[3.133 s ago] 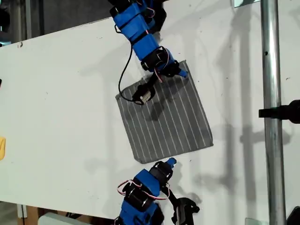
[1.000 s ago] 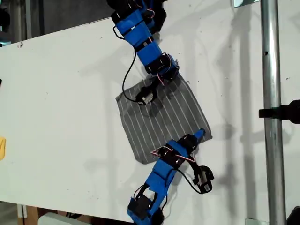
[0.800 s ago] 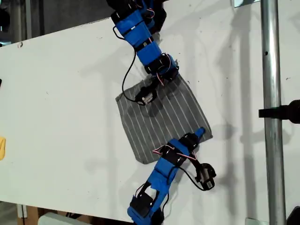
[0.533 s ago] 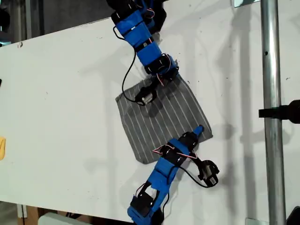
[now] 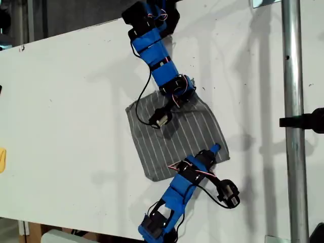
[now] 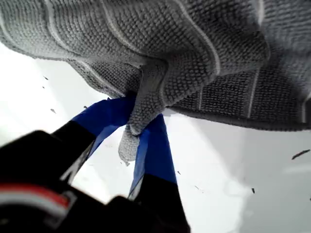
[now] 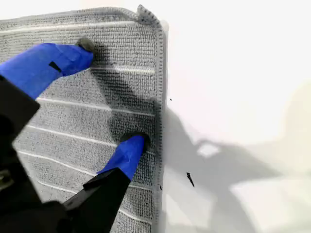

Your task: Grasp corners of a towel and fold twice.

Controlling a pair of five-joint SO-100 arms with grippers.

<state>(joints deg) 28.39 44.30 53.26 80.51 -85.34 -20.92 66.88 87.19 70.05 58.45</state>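
The towel point(image 5: 172, 136), dark grey with white pinstripes, lies on the white table point(image 5: 66, 101) in the exterior view. My first gripper point(image 5: 186, 96) reaches in from the far side and is shut on the towel's far corner point(image 6: 129, 145), which is pinched between the blue fingers point(image 6: 155, 145) and lifted, so the cloth point(image 6: 194, 48) bunches above the table. My second gripper point(image 5: 211, 152) comes from the near side at the corner toward the exterior view's right. It stands open point(image 7: 112, 94), both fingertips point(image 7: 131, 150) resting on the flat cloth point(image 7: 63, 121) just inside that corner point(image 7: 146, 14).
A metal pole point(image 5: 293, 126) with a black clamp point(image 5: 309, 120) runs down the exterior view's right. A yellow object point(image 5: 2, 159) sits at that view's left edge. Each arm's wrist camera is fixed on a black bracket beside its gripper.
My second arm has reached from the near edge onto the towel's near corner. My first gripper has drawn the far corner up and inward, rumpling that edge.
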